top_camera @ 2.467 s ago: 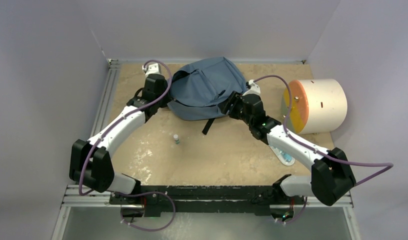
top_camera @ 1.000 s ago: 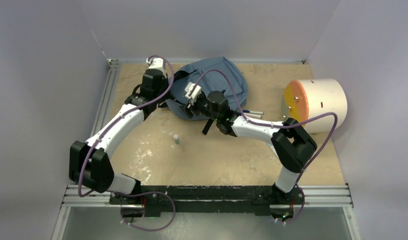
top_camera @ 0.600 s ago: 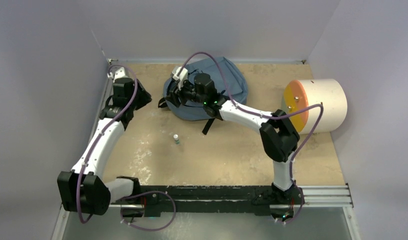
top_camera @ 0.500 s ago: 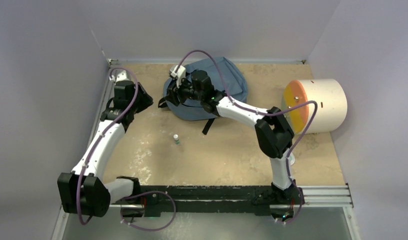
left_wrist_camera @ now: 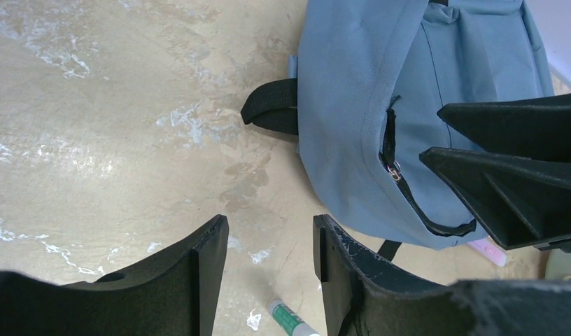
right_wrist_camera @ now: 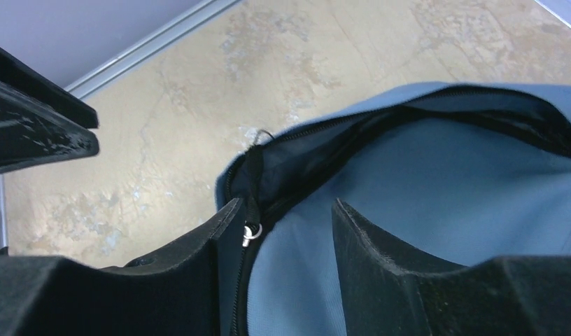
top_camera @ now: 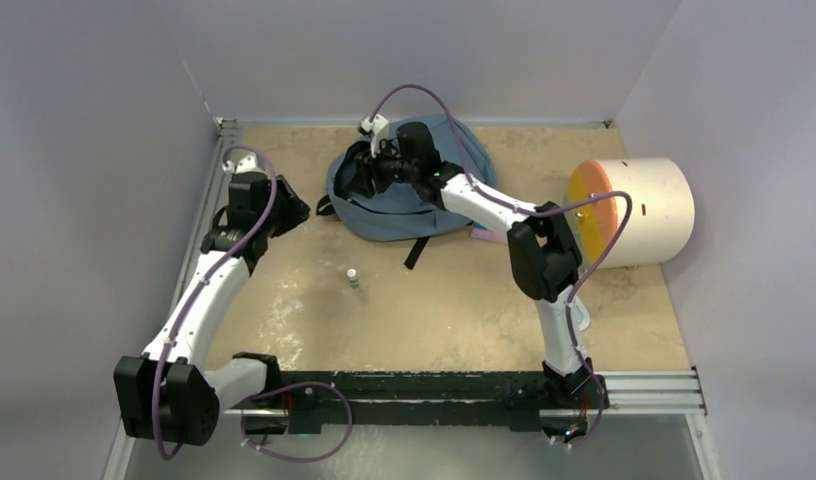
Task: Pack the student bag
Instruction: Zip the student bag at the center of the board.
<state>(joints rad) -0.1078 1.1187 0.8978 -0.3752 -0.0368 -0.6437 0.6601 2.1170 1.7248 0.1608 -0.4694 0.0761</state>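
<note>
Fabric of soft grey-blue marks the student bag, which lies slumped at the far middle of the desk, close to the back wall. Its main zipper is partly undone, and the right wrist view shows a dark lining inside the gap, with the metal zipper pull at the opening's end. A black strap trails from the bag's near edge onto the desk.

The right gripper reaches across from the right and hangs over the bag's left part. Its fingers stand partly apart above the zipper line, one just beside the pull, and they clasp nothing.

The left gripper hangs to the left of the bag, apart from it. Its fingers are partly spread over bare desk, with nothing between them.

A small pink thing shows at the bag's near right edge. A small bottle stands on the desk nearer the arms. A white cylinder with an orange face lies on its side at the right.
</note>
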